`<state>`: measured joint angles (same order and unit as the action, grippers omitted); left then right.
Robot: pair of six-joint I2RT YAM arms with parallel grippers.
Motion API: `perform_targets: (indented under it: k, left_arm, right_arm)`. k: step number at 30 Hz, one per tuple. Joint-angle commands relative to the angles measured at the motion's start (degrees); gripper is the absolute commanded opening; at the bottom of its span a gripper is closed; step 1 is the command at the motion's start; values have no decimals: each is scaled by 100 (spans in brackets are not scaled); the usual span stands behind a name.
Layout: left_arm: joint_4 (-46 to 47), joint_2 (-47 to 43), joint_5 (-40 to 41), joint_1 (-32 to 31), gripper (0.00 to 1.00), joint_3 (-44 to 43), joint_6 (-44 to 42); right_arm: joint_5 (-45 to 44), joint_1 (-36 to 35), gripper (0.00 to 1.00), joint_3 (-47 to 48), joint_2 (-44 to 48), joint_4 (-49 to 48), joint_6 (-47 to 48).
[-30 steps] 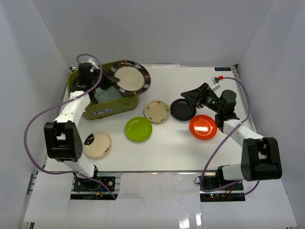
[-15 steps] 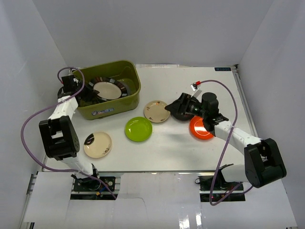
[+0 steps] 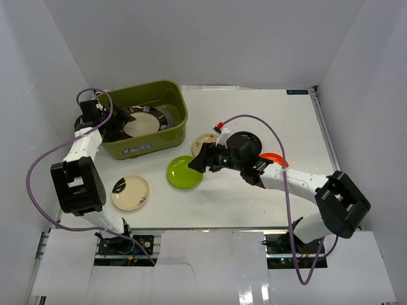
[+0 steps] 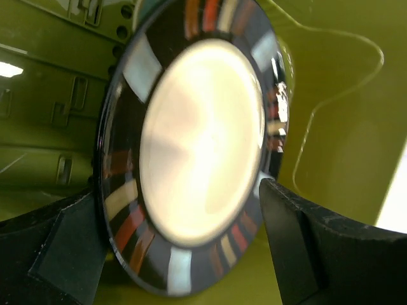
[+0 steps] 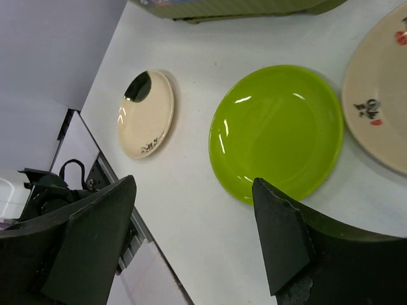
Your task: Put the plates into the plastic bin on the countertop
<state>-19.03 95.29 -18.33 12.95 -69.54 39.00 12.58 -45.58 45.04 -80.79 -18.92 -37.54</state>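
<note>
the right gripper (image 5: 194, 184) hangs with jaws apart over the lime green plate (image 5: 276, 130), which lies flat on the countertop (image 5: 191, 63) near the olive-green bin (image 3: 181, 108). it should probably drop to the plate's rim, slide one finger under the edge, and close only once seated. the left gripper (image 4: 175, 210) stands open inside the bin, its fingers either side of the tilted black-rimmed plate (image 4: 197, 140); lifting straight out should avoid knocking it.

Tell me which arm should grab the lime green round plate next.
Right. The right arm's open fingers hang over the lime green round plate, while the left arm's fingers are down in the olive-green plastic bin, flanking the black-rimmed cream plate.
</note>
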Motion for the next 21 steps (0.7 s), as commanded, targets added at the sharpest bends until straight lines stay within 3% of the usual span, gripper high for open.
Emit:
perform_targets:
  k: [1,8,15,21]
  left_arm:
    - [-258,-853,-93,-3,98,-131,-376]
    - [-505,-1513,40,-38,98,528,-911]
    - [-480,-1179,-284,-82,98,591,-938]
    - [-549,-547,-663,-91,98,407,-1184]
  right_arm:
    - [-677,-547,79,435,-392,72,-51]
    - [-1353,-1610,79,1452,-1745,116,-438]
    - [-1766,-2165,80,2808,-3151,555,-649]
    - [-1987,-2350,80,3572,-3838,951,-913]
